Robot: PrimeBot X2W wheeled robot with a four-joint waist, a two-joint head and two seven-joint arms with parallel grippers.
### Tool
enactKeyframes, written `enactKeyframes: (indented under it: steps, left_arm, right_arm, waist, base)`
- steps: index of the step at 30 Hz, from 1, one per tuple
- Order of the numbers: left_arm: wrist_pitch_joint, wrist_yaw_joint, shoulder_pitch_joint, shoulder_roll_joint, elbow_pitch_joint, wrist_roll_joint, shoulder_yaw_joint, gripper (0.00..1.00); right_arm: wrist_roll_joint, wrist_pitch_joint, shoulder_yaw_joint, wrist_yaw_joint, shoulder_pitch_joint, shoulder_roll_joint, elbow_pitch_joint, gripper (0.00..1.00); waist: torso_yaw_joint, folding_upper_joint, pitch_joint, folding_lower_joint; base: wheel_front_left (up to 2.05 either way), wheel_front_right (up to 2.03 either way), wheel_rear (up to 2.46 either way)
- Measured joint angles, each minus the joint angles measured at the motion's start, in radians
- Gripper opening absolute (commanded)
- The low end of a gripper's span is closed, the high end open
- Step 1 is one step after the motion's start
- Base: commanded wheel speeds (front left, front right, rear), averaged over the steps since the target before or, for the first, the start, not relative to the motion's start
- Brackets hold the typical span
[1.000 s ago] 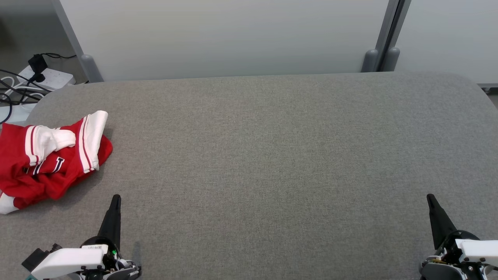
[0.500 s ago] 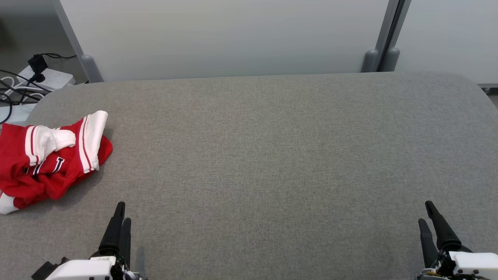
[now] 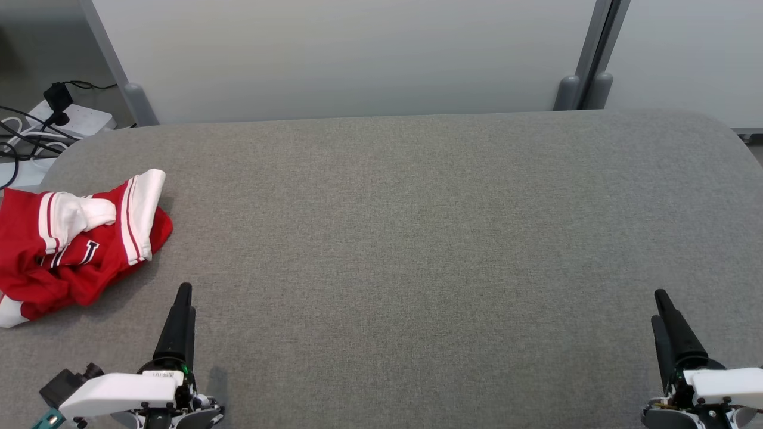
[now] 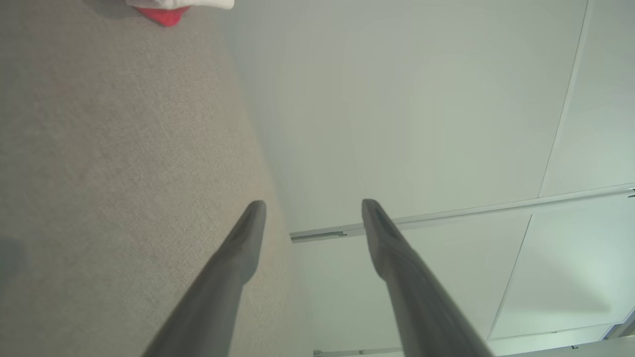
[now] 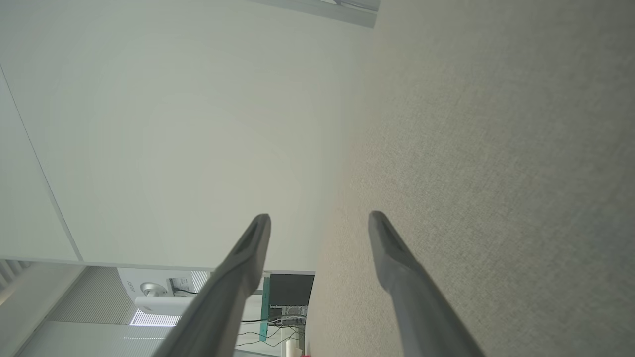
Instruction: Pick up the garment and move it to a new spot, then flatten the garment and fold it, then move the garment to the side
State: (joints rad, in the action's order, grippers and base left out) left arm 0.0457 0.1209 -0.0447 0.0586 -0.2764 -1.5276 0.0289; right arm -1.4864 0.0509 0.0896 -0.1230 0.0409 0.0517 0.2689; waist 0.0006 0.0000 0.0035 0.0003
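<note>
The garment (image 3: 71,244), red with white striped cuffs, lies crumpled at the table's far left edge; a corner of the garment (image 4: 163,12) peeks in at the top of the left wrist view. My left gripper (image 3: 183,298) hovers near the front left, a little to the right of the garment and in front of it, apart from it. In the left wrist view the left gripper (image 4: 312,210) stands open and empty. My right gripper (image 3: 659,307) is at the front right; in its wrist view the right gripper (image 5: 320,223) is open with nothing between the fingers.
The grey fabric-covered table (image 3: 417,226) spreads wide between the arms. Pale partition panels (image 3: 346,53) stand along its far edge. A power strip with cables (image 3: 65,119) lies beyond the back left corner.
Both grippers went from shut to open. They dipped toward the near edge, then came forward again. The garment has not moved.
</note>
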Motion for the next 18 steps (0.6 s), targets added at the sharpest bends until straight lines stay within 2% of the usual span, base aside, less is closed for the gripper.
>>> enactKeyframes:
  steps: [10,18]
  left_arm:
    - [-0.032,-0.009,-0.053,0.034,0.039,0.186,-0.036,1.00]
    - [-0.057,-0.043,-0.067,0.065,0.062,0.316,-0.071,1.00]
  right_arm:
    - [0.193,-0.030,-0.028,0.000,0.049,0.038,-0.040,1.00]
    - [0.350,-0.042,-0.035,0.000,0.076,0.063,-0.077,1.00]
  waist:
    - [0.002,0.0000,-0.006,0.0000]
    - [0.006,0.0000,-0.011,-0.0001]
  base:
    - [0.00,0.00,0.00]
    - [0.00,0.00,0.00]
